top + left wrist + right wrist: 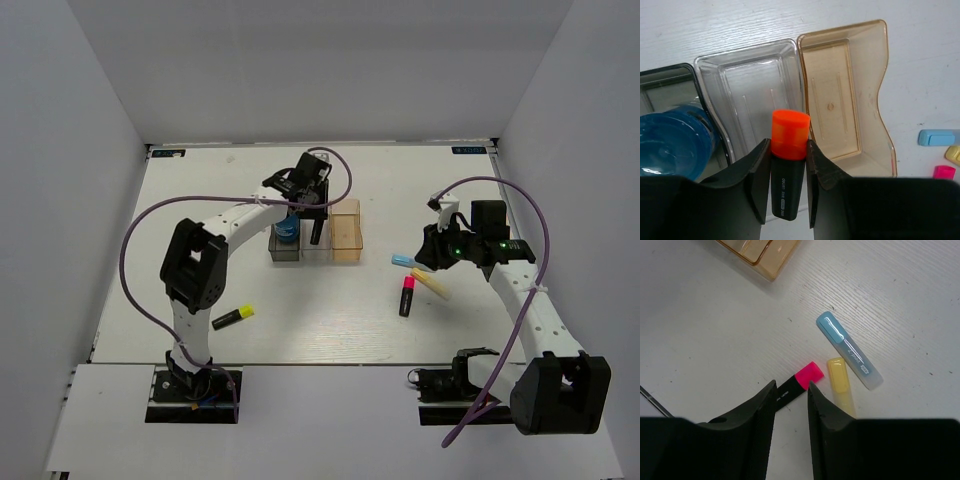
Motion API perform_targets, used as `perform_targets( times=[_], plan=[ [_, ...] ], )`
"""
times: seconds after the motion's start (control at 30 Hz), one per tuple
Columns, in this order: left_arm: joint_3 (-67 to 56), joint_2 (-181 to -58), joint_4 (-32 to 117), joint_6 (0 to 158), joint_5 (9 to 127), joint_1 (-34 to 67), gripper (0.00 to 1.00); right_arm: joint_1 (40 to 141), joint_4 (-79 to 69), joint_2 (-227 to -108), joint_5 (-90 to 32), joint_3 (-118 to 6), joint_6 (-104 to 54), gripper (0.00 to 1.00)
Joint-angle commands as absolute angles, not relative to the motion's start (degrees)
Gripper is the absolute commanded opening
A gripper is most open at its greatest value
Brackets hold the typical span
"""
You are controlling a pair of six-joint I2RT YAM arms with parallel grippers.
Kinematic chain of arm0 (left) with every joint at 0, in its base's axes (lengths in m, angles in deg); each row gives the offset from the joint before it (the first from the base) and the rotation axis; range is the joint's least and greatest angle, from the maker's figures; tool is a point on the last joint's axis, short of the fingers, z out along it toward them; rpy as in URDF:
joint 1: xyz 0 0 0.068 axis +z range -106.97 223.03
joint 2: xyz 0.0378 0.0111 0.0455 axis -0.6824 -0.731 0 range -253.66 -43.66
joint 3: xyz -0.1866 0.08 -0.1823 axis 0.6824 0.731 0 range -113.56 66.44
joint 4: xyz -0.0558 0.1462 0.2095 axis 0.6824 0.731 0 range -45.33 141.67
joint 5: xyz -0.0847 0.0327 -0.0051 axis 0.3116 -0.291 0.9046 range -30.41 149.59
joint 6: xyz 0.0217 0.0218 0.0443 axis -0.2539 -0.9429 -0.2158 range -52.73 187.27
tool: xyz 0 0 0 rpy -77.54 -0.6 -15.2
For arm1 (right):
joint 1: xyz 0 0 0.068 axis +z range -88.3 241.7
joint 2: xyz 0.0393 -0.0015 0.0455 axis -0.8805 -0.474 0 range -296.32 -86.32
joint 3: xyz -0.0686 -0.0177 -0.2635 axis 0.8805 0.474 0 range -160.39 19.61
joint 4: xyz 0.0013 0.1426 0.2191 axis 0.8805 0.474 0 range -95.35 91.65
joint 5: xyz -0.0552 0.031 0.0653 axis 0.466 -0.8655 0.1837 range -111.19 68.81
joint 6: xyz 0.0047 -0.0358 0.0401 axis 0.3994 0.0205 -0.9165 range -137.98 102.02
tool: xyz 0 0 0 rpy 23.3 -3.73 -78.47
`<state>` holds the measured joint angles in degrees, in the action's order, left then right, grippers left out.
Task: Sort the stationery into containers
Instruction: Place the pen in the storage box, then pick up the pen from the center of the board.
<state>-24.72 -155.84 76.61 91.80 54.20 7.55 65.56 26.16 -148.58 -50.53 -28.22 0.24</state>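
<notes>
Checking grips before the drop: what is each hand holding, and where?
Left hand pinches the orange-capped highlighter where its cap meets the black body; right hand holds nothing.

The top external view looks down from high above and behind the arm bases, far enough back to take in the whole tabletop (420,185). The left wrist view looks almost straight down past the left gripper (787,147), close over the dark grey bin (665,82), clear bin (755,95) and amber bin (832,100). The right wrist view looks down past the right gripper (791,387), close over the tabletop's right half. Both wrist views share the amber bin, the light-blue highlighter (847,347) and the pink-capped highlighter (809,375).
</notes>
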Motion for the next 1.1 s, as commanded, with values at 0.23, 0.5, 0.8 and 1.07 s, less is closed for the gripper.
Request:
perform_targets(
  times=[0.23,0.5,0.8,1.07],
  plan=[
    [-31.5,-160.3,77.2,93.1,52.4,9.0,0.18,65.5,26.0,-148.6,-52.0,-28.6,0.6,0.67],
    [-31.6,-159.9,77.0,92.3,52.2,9.1,0.62,65.4,27.3,-149.4,-53.9,-29.2,1.3,0.57],
    [-28.3,-150.3,77.5,90.2,51.9,8.4,0.46,66.5,44.0,-155.1,-58.0,-34.7,3.5,0.13],
    [-5.7,-123.0,84.6,85.0,44.8,3.0,0.66,71.1,45.0,-159.6,-45.1,-30.6,-3.7,0.42]
  ],
)
